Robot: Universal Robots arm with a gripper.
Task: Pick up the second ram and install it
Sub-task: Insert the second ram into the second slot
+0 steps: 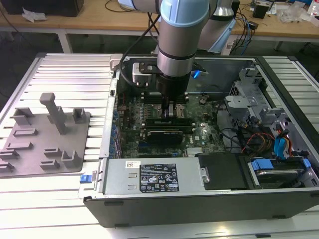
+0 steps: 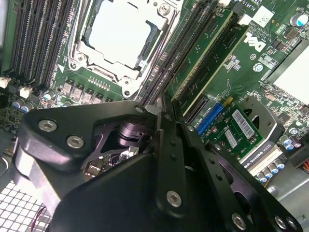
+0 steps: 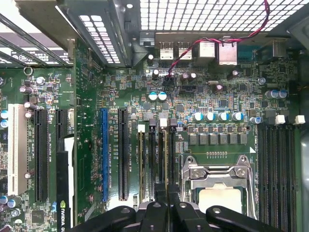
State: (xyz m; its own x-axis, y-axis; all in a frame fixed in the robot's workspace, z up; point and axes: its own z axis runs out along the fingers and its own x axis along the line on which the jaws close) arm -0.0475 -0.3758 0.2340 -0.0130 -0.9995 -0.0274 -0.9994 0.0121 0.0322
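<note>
My gripper reaches down into the open computer case, over the memory slots beside the processor socket. The second ram is a thin green stick standing on edge in a slot. One end of it runs in between my fingertips, and the gripper is shut on it. In the second wrist view the two black fingers sit close together, and the second ram stretches away from them. Another green stick stands in a nearby slot, parallel to it.
The grey fixture plate with upright posts lies at the exterior view's left, outside the case. A graphics card sits just in front of the memory slots. Drive bays and loose cables fill the case's right side. The case wall runs along the front.
</note>
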